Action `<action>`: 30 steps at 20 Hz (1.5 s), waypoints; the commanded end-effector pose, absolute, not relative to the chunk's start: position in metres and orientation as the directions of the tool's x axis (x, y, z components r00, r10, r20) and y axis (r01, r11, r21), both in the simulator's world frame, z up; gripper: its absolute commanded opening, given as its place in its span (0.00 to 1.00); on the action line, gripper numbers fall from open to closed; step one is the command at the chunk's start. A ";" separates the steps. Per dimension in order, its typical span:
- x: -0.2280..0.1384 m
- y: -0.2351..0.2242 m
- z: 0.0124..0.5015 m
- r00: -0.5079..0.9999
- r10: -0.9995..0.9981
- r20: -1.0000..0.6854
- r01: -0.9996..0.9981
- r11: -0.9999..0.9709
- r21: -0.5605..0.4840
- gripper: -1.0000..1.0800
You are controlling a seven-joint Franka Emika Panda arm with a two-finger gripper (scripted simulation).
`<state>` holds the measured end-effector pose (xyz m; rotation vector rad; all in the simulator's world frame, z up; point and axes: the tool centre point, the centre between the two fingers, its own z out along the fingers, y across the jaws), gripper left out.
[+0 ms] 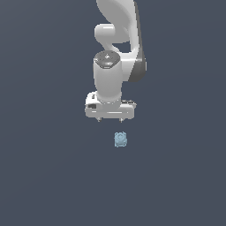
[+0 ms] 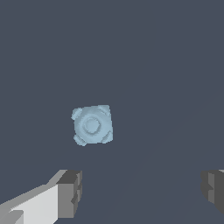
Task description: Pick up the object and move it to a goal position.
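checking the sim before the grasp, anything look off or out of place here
Nothing stands out. The pale blue object lies alone on the plain dark surface, whole and untouched. The gripper is open with nothing between its fingers; in the wrist view the object is off the line between them, so it is not yet lined up.

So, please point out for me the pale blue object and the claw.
pale blue object point(image 2: 92, 125): wrist view, on the round middle of its grooved face.
claw point(image 1: 109, 119): exterior view, midway between its two short fingertips, apart from the object.
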<state>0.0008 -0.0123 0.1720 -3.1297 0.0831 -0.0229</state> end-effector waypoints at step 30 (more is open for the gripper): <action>0.025 0.031 0.106 0.998 0.059 0.000 0.059 -0.998 0.003 0.96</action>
